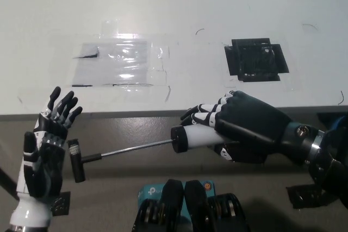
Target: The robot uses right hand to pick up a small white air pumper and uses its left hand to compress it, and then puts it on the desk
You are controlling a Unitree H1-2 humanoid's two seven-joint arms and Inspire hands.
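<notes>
My black right hand (pixel 242 126) is shut on the white barrel of the small air pumper (pixel 197 136), held level in front of the desk edge. The pumper's thin metal rod (pixel 136 149) sticks out toward my left and ends in a black T-handle (pixel 76 160). At the lower left my white left hand (pixel 46 153) is open with its fingers spread, its palm right beside the T-handle; I cannot tell whether it touches.
The white desk (pixel 179 4) fills the upper part of the view, its front edge (pixel 136 114) just behind the pumper. A clear taped sheet (pixel 122 61) lies on it at left and a black taped square (pixel 255 59) at right.
</notes>
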